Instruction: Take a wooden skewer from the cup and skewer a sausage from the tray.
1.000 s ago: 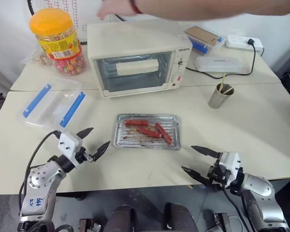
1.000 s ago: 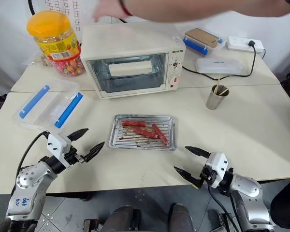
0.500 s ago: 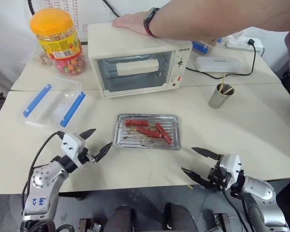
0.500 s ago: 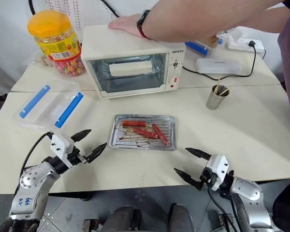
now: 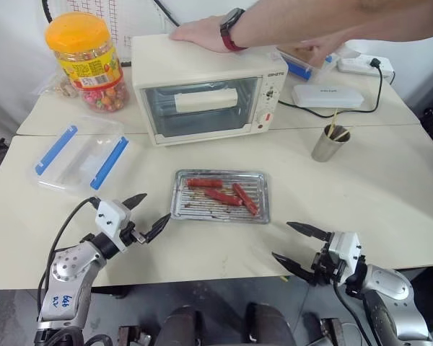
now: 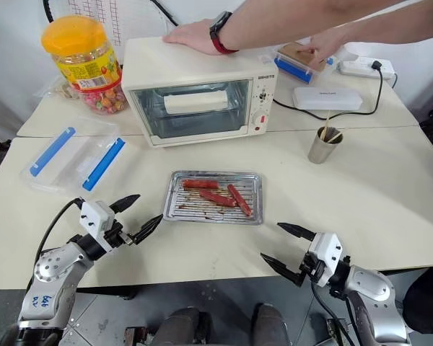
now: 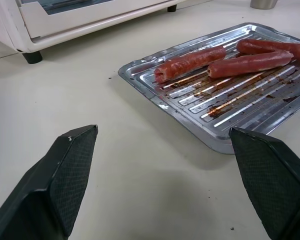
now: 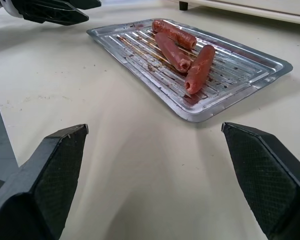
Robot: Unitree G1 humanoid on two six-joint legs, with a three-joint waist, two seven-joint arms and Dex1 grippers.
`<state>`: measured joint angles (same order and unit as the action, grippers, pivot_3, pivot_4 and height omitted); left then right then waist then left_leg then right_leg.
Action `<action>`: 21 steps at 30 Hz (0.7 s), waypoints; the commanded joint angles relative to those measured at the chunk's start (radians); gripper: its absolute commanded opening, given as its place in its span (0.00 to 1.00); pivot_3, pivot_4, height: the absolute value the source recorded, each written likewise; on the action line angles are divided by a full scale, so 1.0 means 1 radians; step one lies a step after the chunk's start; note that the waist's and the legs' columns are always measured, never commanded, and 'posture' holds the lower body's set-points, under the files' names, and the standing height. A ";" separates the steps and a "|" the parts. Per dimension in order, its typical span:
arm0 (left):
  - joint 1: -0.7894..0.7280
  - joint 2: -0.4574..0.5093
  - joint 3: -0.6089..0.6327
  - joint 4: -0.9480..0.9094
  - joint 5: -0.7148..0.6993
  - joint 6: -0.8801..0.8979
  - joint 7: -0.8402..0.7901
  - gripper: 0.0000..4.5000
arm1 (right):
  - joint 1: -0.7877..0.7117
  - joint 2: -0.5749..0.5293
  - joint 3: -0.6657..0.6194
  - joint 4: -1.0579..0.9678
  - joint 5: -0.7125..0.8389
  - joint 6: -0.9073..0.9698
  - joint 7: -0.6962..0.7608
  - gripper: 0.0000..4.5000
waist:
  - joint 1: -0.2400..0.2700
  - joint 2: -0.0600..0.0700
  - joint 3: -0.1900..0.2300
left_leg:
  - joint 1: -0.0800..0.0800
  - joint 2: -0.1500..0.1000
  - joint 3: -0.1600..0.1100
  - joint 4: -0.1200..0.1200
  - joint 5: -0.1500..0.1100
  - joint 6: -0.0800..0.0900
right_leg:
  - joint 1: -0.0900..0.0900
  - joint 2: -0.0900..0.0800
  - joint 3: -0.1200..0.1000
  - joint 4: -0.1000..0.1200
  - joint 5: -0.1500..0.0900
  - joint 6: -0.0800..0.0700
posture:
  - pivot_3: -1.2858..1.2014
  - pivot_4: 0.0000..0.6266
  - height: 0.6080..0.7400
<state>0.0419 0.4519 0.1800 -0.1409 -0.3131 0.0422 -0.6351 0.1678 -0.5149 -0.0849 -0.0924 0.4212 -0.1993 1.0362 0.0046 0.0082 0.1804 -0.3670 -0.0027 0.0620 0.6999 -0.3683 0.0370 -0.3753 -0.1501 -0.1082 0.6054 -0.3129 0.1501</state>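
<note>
Sausages, three of them, were lying in the tray in the middle of the table, just in front of the toaster oven. The tray bottom had brown grease streaks on it. The cup sat off to the robot's right of the tray, well apart from it, near the back edge, with a couple of wooden skewers poking out of the top.

Left gripper was hovering just off the tray's left end with its fingers spread wide, nothing in them. Right gripper was over by the front edge of the table, on the near right of the tray, also wide open and holding nothing.

Somebody had a hand flat on top of the oven, wearing a watch, and their other hand was over at the box with blue clips to the right of the oven. Candy jar with the orange lid stood at the back left, and a clear plastic box with blue clips lay in front of it.
</note>
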 commanded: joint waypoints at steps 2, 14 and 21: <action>-0.001 0.003 0.002 -0.003 -0.001 -0.025 -0.011 0.99 | 0.010 -0.015 -0.029 -0.033 0.016 -0.015 0.000 1.00 | 0.000 0.000 0.000 | 0.000 0.000 0.000 0.000 0.000 0.000 | 0.000 0.000 0.000 0.000 0.000 0.000 | 0.52 0.24 1.00; 0.000 0.040 0.030 0.021 0.003 -0.060 -0.039 0.99 | 0.032 -0.032 -0.068 -0.039 0.030 -0.037 0.011 1.00 | 0.001 0.000 0.000 | 0.000 0.000 0.000 0.000 0.000 0.000 | 0.000 0.000 0.000 0.000 0.000 0.000 | 0.52 0.24 1.00; 0.028 0.051 0.068 0.001 -0.011 -0.055 -0.025 0.99 | -0.017 -0.031 -0.097 0.015 0.029 -0.052 -0.006 1.00 | -0.001 0.000 0.000 | 0.000 0.000 0.000 0.000 0.000 0.000 | 0.000 0.000 0.000 0.000 0.000 0.000 | 0.52 0.24 1.00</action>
<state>0.0535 0.4896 0.2209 -0.1079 -0.3114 -0.0011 -0.6648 0.1575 -0.5402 -0.1538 -0.0747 0.4301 -0.2280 1.0328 0.0031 0.0080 0.1803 -0.3668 -0.0026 0.0623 0.6999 -0.3683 0.0370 -0.3753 -0.1501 -0.1082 0.6055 -0.3129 0.1501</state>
